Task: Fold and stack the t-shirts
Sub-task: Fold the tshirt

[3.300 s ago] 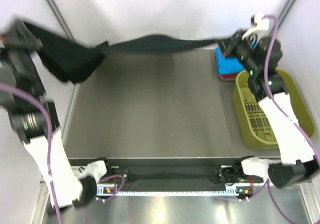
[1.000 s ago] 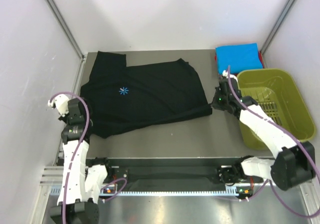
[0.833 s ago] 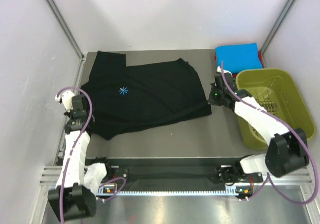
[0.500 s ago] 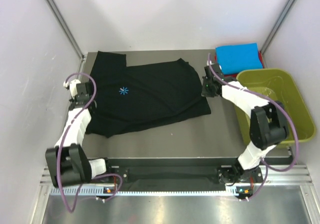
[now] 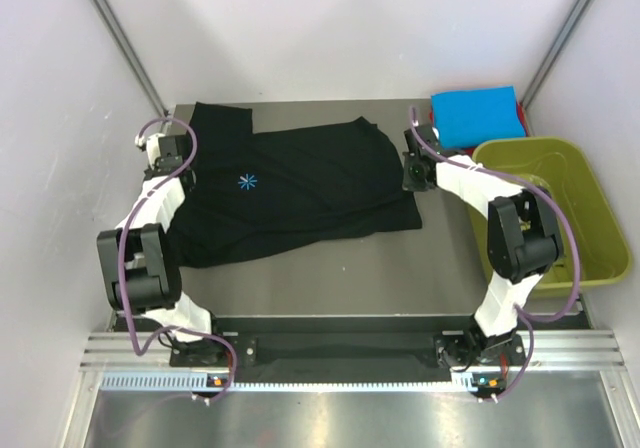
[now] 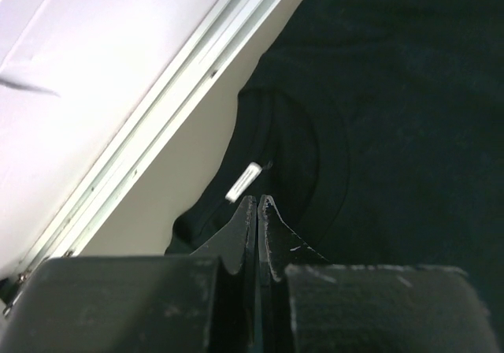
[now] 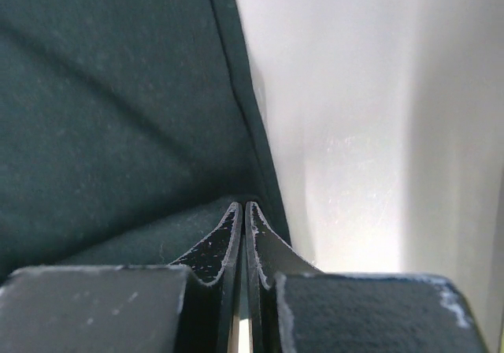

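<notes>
**Black shirt spread on the table, both pincers pinched on its edges**

A grey table (image 5: 330, 268) is seen inside a booth of pale walls, with slanted metal posts at the far corners and a metal rail (image 6: 150, 124) along the left edge. Nearest the camera, the two arm bases are bolted at the table's front edge.

The black t-shirt (image 5: 300, 193) is laid flat across the left and middle of the table, its small light-blue starburst print (image 5: 247, 180) facing up. The left gripper (image 5: 163, 160) is set at the shirt's left edge, by the collar, where a small white tag (image 6: 244, 182) is seen just ahead of its fingertips; its jaws are pressed together on the cloth. The right gripper (image 5: 412, 168) is set at the shirt's right hem, jaws likewise pressed together on the black fabric.

On the right, an olive-green basket (image 5: 590, 208) is stood on the table; whether it holds anything cannot be told. Beyond it, at the far right corner, a folded blue t-shirt (image 5: 478, 115) is stacked on a red one, of which only a sliver of edge (image 5: 432, 116) is shown.
</notes>
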Robot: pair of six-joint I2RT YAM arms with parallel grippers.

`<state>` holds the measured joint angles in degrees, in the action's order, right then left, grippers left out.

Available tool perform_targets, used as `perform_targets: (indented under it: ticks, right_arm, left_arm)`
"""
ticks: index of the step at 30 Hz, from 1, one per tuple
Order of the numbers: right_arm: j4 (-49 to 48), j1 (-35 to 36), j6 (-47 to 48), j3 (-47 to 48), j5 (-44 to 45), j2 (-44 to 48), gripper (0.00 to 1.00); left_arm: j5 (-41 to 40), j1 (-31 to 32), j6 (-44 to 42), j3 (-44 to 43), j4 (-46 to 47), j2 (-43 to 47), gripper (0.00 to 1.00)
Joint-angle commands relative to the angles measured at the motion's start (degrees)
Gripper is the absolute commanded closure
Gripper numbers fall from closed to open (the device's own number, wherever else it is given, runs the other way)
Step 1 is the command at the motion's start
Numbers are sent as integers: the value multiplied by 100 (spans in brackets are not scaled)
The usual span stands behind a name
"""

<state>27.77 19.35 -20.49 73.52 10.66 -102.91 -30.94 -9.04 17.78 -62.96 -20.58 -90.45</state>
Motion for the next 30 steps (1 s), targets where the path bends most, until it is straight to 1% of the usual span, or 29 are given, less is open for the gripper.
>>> perform_targets:
  ticks: [1,8,17,23,30]
  right_arm:
    - [-201,-55,194,374,183,-62,100]
    - [-228,-90,230,620,104,-343,100]
    - [-333,-177,265,857,60,-695,100]
    - [-430,-195,300,980,-2,-818,100]
    - [-439,-230,318,1095,-2,-958,100]
  left_arm:
    - [-193,-2,-91,-471,195,-191,100]
    - [-483,-2,-257,-788,133,-613,100]
    - [-395,-1,-293,-867,405,-912,100]
    - [-439,-10,-284,-1166,274,-1220,100]
    - [-439,-28,-354,-1350,370,-1413,100]
